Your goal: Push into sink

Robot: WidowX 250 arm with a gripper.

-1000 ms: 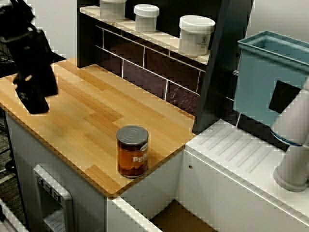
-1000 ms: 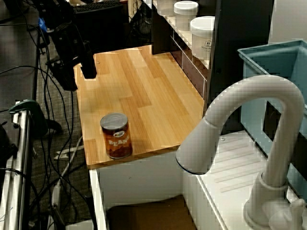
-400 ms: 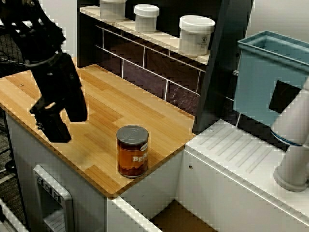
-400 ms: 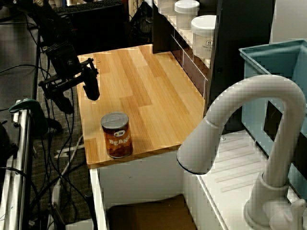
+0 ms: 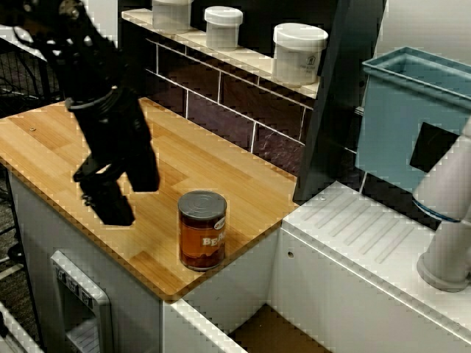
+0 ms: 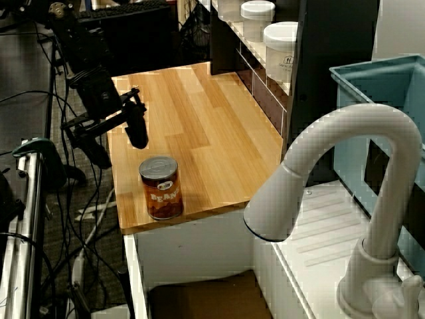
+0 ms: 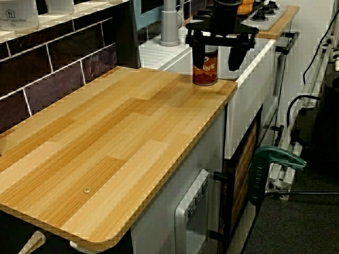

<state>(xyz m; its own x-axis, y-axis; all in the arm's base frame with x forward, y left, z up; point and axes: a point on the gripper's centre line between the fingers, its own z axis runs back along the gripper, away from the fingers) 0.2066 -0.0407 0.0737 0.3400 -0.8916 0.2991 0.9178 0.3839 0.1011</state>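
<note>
Sink mostly cut off by bottom edge; can label partly behind claw.

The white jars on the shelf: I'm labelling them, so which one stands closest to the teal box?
The largest white jar, at the shelf's right end beside the dark upright post, nearest the teal box. The other two stand farther left.

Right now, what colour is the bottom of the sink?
Brown. The sink floor shows best in the view from the tap side.

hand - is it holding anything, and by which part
Nothing. The hand is open and empty, apart from the can on the wooden counter.
</note>
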